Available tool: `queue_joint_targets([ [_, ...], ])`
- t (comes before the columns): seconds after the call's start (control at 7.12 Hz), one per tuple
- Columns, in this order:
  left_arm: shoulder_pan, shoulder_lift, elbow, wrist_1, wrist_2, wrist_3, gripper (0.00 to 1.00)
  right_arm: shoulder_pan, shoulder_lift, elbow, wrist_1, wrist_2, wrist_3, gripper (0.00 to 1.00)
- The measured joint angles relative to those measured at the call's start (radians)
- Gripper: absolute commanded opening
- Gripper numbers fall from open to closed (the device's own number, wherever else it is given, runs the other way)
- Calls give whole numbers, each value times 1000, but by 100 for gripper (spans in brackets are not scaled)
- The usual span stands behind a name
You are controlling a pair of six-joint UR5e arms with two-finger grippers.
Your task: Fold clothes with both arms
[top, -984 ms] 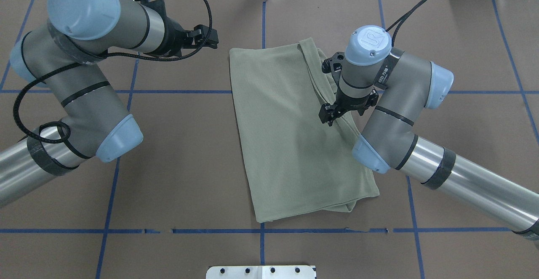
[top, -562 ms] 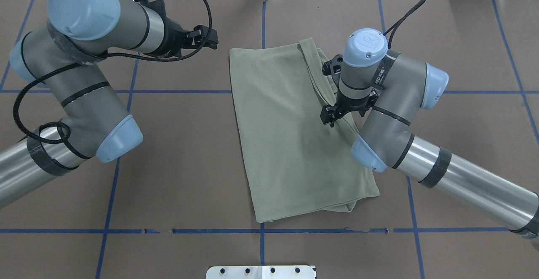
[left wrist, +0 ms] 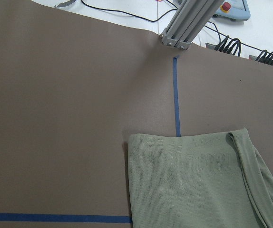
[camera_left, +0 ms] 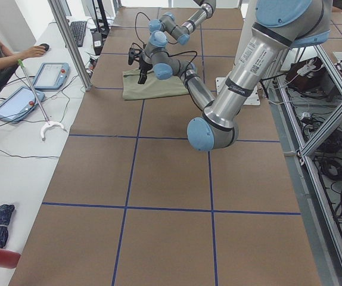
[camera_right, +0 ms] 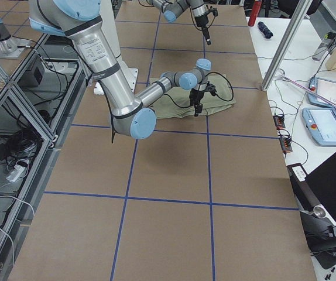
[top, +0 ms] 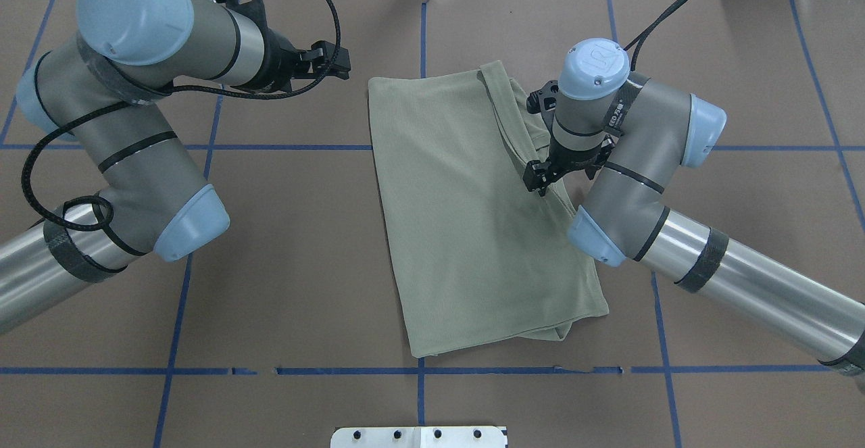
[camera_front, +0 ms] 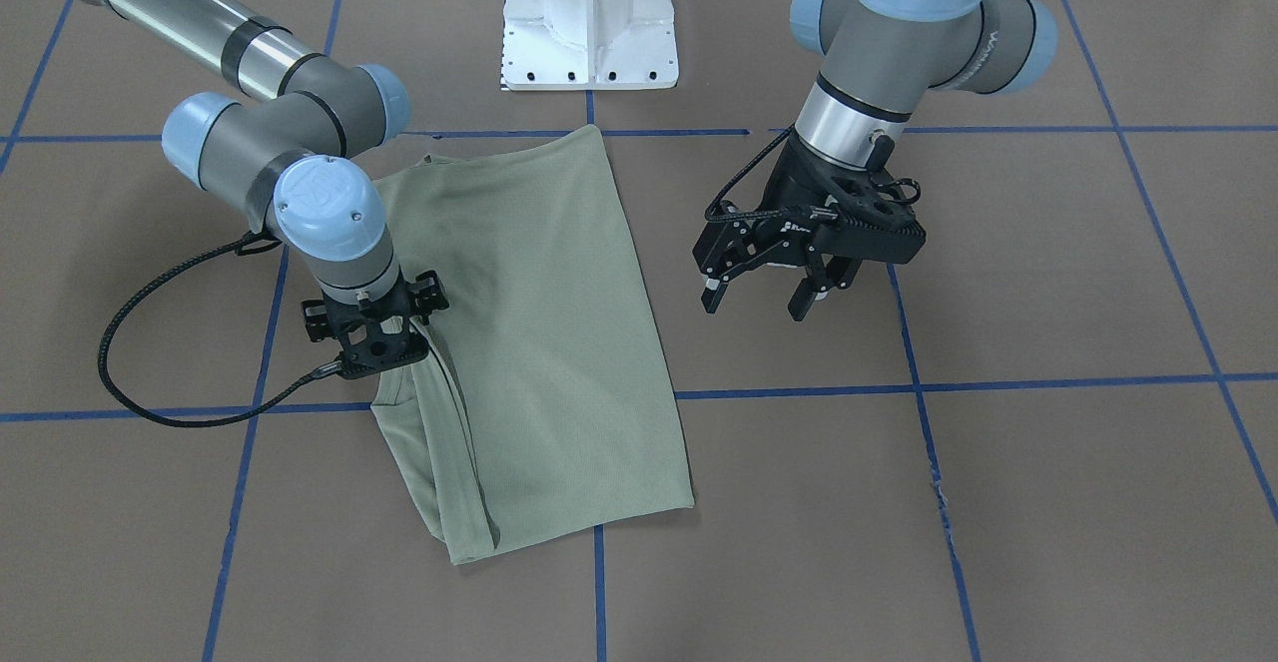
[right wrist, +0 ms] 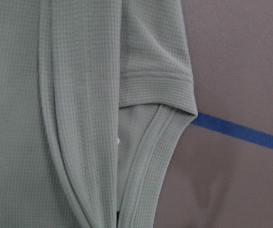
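Fingers [camera_front: 802, 298] on your left gripper [camera_front: 756, 303] hang wide, off the shirt [top: 466, 218]; right gripper [top: 538, 184] slid up-right to the folded edge, wide open, probably pre-grasp.

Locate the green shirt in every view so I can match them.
Front-facing: shirt centre-left.
Overhead: centre.
Exterior left: far, upper middle.
Exterior right: upper middle.
Left wrist: lower right.
Right wrist: fills the left side.
Shared landmark: white base plate off its robot-side edge; absent from wrist views.
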Motion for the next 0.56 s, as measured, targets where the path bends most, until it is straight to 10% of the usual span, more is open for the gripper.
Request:
queue_joint_targets([
  [0.56,0,-4,1,-1,1,-1,100,61,-29,-22,-1,7,-48,100],
])
